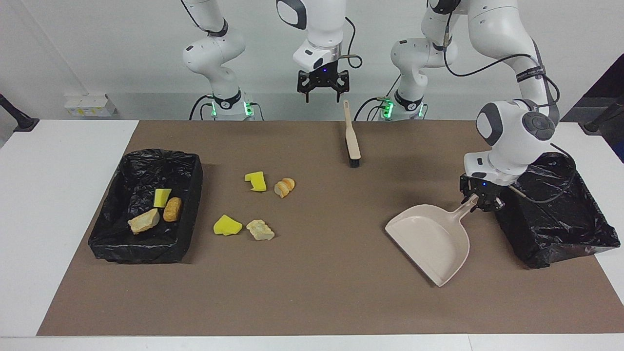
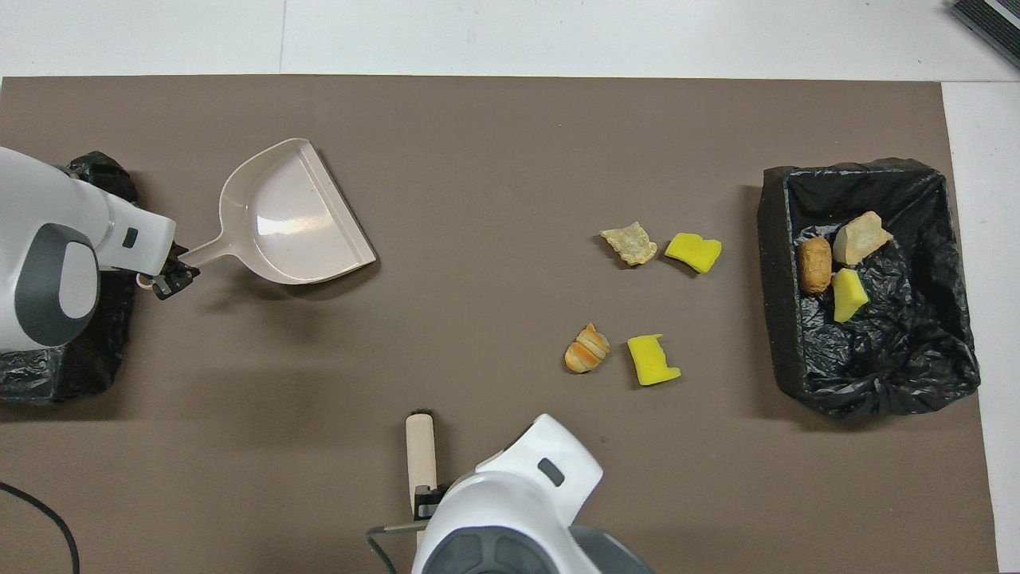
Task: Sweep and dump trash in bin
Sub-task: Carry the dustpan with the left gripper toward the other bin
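Several scraps of trash lie on the brown mat: two yellow chunks point(image 1: 256, 181) point(image 1: 227, 225), a bread piece point(image 1: 284, 186) and a beige lump point(image 1: 260, 229). Three more scraps point(image 1: 162, 197) sit in the black-lined bin point(image 1: 146, 253) at the right arm's end. My left gripper point(image 1: 480, 197) is shut on the handle of the beige dustpan point(image 1: 431, 241), which is just above the mat beside the other bin. My right gripper point(image 1: 322, 97) hangs open over the handle of the brush point(image 1: 352, 141). From overhead, the dustpan point(image 2: 291, 215), the brush point(image 2: 420, 454) and the bin point(image 2: 769, 263) show.
A second black-lined bin point(image 1: 551, 209) stands at the left arm's end of the table, right beside my left gripper. The brown mat point(image 1: 317, 292) covers most of the white table.
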Robot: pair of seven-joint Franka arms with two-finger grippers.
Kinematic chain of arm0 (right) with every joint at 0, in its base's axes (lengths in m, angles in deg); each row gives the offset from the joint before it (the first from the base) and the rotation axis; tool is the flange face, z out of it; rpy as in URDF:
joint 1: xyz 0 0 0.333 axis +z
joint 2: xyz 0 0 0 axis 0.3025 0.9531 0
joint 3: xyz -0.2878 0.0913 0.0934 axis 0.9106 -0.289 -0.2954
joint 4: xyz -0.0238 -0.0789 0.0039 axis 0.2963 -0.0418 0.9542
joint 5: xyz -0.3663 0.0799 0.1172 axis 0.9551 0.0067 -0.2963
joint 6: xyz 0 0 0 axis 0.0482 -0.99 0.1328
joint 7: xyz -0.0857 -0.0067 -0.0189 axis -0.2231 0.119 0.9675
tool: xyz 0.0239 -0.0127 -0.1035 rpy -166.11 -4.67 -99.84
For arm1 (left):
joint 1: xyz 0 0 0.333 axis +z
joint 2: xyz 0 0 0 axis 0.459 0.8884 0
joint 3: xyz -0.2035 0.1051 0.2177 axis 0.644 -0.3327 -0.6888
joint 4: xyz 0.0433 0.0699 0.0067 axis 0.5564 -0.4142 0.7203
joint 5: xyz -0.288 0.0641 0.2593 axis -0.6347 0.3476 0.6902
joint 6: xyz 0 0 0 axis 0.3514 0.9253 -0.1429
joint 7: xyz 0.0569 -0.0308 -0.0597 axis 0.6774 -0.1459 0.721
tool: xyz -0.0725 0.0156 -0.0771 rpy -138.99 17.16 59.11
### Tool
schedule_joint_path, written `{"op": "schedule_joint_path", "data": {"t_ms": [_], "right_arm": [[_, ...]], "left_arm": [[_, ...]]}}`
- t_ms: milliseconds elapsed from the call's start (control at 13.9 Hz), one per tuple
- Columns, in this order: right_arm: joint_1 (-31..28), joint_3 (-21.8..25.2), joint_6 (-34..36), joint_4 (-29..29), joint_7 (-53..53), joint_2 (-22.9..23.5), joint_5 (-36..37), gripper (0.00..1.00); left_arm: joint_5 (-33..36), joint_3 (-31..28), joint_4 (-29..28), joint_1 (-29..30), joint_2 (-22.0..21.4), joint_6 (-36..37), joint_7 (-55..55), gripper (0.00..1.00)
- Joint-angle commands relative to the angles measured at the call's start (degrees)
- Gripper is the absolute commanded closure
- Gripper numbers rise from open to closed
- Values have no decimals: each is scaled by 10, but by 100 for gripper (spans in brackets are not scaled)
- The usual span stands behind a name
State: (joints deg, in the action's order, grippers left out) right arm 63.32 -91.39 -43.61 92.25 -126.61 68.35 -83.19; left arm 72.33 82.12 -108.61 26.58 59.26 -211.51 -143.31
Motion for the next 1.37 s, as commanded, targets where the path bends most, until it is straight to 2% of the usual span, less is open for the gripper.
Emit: {"op": "schedule_joint_path", "data": {"t_ms": [0,217,433,650,866,1011,1083,1300], "right_arm": [[26,5,-38,44,-13,-7,-41,0],[88,5,-127,69,-72,49,-43,3],[125,5,-182,81,-96,93,-43,5],[152,5,-274,155,-116,90,-43,7],[178,5,-311,176,-117,102,-50,9],[182,5,-331,177,-130,108,-50,15],[182,5,-332,176,-130,108,-50,22],[181,6,-332,175,-130,110,-49,87]], "left_arm": [[8,5,5,7,-5,24,-103,100],[43,5,-24,4,-22,26,-156,100],[59,5,-36,3,-27,23,-180,100],[80,5,-51,6,-36,17,-184,100],[79,6,-51,6,-35,13,-183,100],[79,6,-50,6,-35,11,-183,100],[79,6,-51,6,-35,8,-183,100],[80,5,-50,4,-35,8,-183,100]]}}
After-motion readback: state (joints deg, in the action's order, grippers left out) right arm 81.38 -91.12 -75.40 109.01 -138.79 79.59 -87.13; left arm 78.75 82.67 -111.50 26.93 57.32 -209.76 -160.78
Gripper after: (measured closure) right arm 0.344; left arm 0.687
